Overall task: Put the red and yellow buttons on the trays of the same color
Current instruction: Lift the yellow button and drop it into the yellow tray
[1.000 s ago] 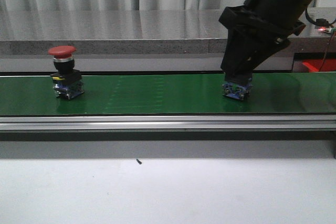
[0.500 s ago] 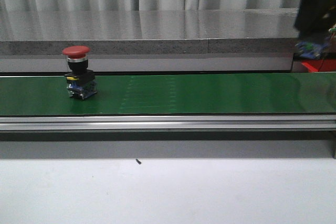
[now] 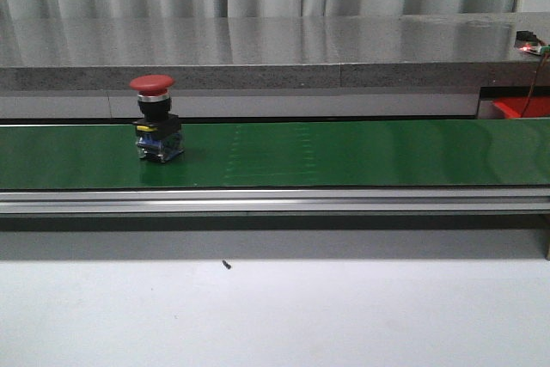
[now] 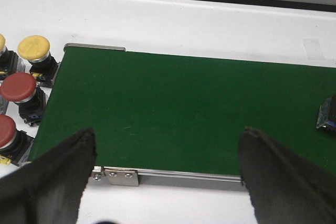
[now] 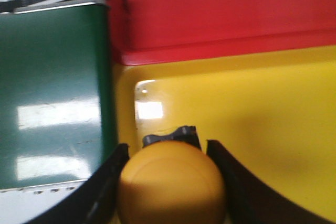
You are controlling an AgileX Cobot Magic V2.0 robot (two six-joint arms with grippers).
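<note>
Look at the front view first: one red button (image 3: 155, 129) stands upright on the green conveyor belt (image 3: 344, 154), toward the belt's left part, its red mushroom cap on top and its black-and-blue body touching the belt. Neither arm shows in that view. At the far right edge, behind the belt, you can see a corner of the red tray (image 3: 522, 107).

Your left gripper (image 4: 165, 174) hangs over the end of the belt (image 4: 189, 114) with its jaws spread wide — the two dark fingers (image 4: 52, 182) sit well apart and nothing lies between them but bare green belt. Off the belt's end, on the white table (image 4: 210, 24), a small cluster of spare buttons waits: two yellow buttons (image 4: 34, 51) with two red buttons (image 4: 20, 90) next to them, all just beside the belt's edge. At the opposite edge of that wrist picture, a dark blue-edged object (image 4: 328, 116) is only partly in frame, and you cannot tell what it is.

Your right gripper (image 5: 170, 182) is pinching a yellow-capped button (image 5: 172, 184) — both fingers press against the sides of its round cap. It is over the yellow tray (image 5: 262, 119), with the red tray (image 5: 226, 14) lying alongside that one and the belt's end (image 5: 52, 93) just beside both. Whether the button's base touches the yellow tray you cannot tell, since the cap hides it.
</note>
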